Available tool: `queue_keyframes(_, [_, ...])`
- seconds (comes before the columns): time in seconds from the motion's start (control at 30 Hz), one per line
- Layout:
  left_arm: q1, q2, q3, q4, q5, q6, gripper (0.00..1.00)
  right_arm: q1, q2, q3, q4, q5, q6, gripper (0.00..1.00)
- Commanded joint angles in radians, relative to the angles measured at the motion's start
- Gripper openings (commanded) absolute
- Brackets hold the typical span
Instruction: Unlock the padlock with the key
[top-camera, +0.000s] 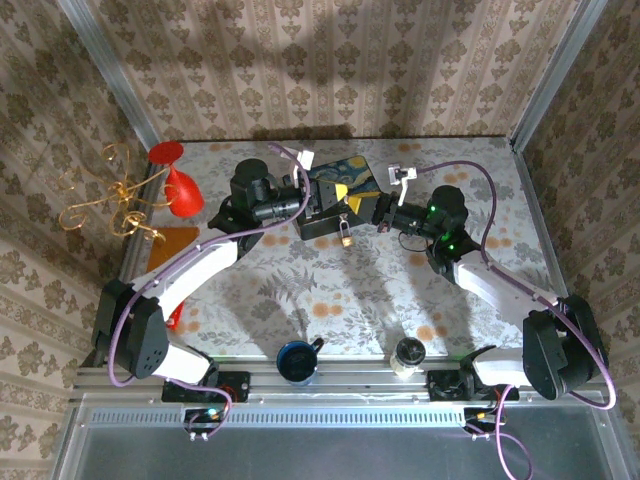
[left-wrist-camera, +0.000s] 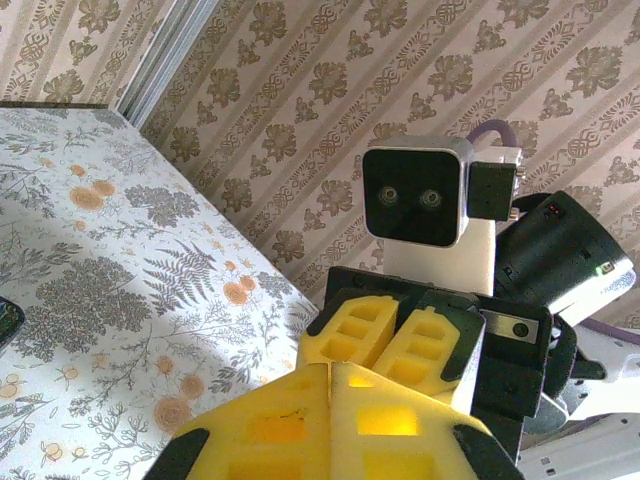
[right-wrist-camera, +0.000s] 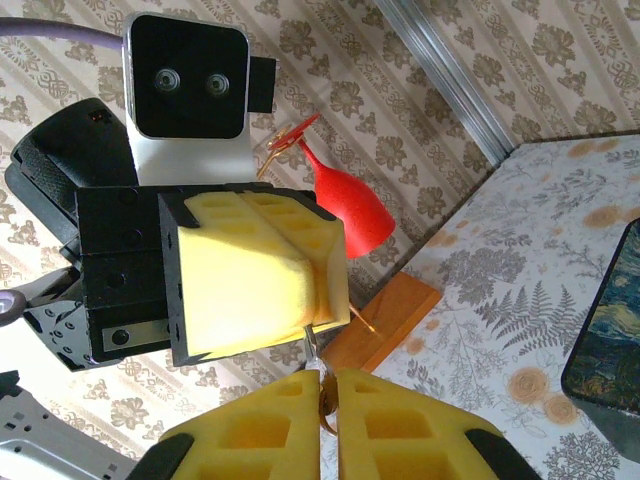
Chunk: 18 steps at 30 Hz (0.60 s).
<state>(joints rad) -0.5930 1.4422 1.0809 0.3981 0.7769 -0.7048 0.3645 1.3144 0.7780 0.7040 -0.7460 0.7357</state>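
Looking down from the overhead camera, you find the padlock (top-camera: 344, 239) at the 6 o'clock face of the dark blue box (top-camera: 335, 185), near the middle of the surface (top-camera: 300, 290). Whether it hangs from the box or from a claw cannot be told. Your claws stand on either side of it, one at 9 o'clock and one at 3 o'clock.

In the right wrist view, the left claw (right-wrist-camera: 325, 272) has its yellow pads pressed flat together. A silvery sliver (right-wrist-camera: 311, 340) pokes from their tips toward the right claw (right-wrist-camera: 328, 385). The right claw's pads stand narrow, almost meeting, around a brownish piece (right-wrist-camera: 326, 412). Which of these is key and which is lock cannot be told.

Expect the padlock to handle as a light, rigid, smooth metal piece that swings freely on its thin shackle and slips easily in soft foam. Take hold across the flat faces of its brass body and leave the end opposite the shackle bare for the key. The key itself is likely to twist unless you pinch its head flat
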Motion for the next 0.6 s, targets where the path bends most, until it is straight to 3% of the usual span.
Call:
queue_keyframes(0.0, [0.008, -0.034, -0.003, 0.039, -0.001, -0.013, 0.0, 0.002, -0.027, -0.006, 0.006, 0.011, -0.011, 0.11])
queue_keyframes(0.2, [0.008, -0.028, -0.003, 0.048, 0.005, -0.019, 0.0, 0.004, -0.014, -0.003, 0.042, -0.002, 0.012, 0.19])
queue_keyframes(0.57, [0.009, -0.025, 0.003, 0.051, 0.007, -0.023, 0.0, 0.008, 0.014, 0.01, 0.075, -0.027, 0.037, 0.16])
